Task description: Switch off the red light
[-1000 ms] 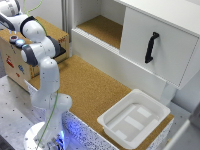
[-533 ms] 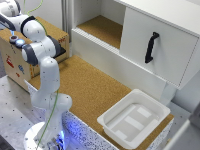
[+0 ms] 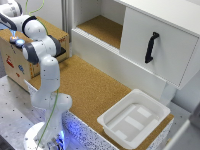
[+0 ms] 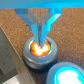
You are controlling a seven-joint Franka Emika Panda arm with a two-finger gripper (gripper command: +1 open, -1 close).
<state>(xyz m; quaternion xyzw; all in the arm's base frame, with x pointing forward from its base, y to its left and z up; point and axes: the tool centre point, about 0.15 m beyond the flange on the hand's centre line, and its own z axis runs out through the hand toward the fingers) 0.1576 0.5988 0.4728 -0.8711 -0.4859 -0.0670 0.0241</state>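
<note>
The red light [image 4: 41, 49] is a round button glowing orange-red in a grey ring, sitting on a brown cork surface in the wrist view. My gripper [image 4: 41, 41] is directly over it, its two blue fingers [image 4: 35, 25] drawn together with the tips at the glowing face. The gripper is shut with nothing held. In the exterior view the gripper [image 3: 12, 35] points down at the far left, over the top of a cardboard box [image 3: 15, 62]. The red light itself shows there just under the hand.
A second button glowing blue [image 4: 65, 75] sits right beside the red one. In the exterior view a white cabinet [image 3: 150, 45] with a black handle [image 3: 150, 47] stands at the back, and a white tray [image 3: 132, 120] lies on the cork table [image 3: 95, 90].
</note>
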